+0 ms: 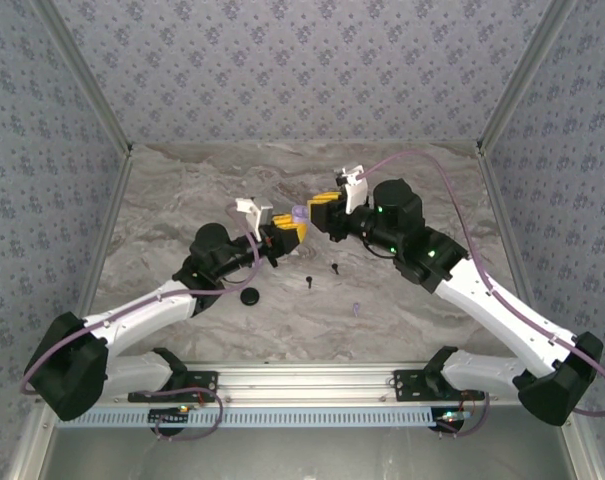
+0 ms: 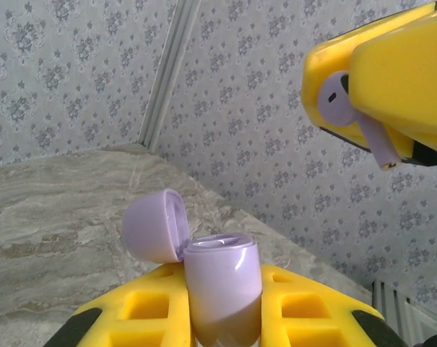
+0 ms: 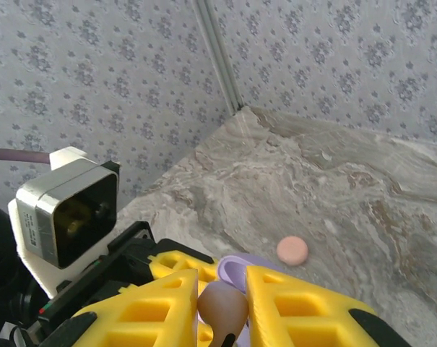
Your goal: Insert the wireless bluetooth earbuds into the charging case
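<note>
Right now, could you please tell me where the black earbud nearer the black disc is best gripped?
Probably by its rounded head, coming down from above: the black earbud lies on the table, stem toward its near edge, so pinching across the head leaves the stem free.

A grey marbled table top is enclosed on three sides by walls papered in a pale floral pattern. Metal corner posts are set where the walls meet. A black round disc is laid flat on the table, left of centre and towards the near side. In the right wrist view, a pale pink round disc is laid flat on the marble. An aluminium rail is fixed along the near edge.
</note>
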Robot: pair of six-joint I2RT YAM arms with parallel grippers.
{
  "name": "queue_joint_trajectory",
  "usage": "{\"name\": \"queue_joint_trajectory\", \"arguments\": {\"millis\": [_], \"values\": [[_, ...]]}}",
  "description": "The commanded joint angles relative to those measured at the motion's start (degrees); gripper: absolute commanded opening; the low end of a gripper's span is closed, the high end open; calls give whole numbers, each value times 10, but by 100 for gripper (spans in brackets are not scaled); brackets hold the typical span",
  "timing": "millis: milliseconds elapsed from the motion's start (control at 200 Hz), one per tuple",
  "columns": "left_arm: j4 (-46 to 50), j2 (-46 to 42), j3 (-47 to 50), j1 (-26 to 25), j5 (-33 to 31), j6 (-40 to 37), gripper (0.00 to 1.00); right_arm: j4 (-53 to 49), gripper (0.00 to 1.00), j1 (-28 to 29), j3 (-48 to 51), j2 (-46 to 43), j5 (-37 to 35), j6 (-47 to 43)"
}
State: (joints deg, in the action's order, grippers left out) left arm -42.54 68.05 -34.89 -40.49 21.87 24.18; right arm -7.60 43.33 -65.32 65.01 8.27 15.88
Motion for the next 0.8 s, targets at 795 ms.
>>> {"name": "queue_joint_trajectory", "arguments": {"millis": [795], "values": [[-70,15,-30,-28,-4,44,0,22,24,27,0,42,-56,-36]]}}
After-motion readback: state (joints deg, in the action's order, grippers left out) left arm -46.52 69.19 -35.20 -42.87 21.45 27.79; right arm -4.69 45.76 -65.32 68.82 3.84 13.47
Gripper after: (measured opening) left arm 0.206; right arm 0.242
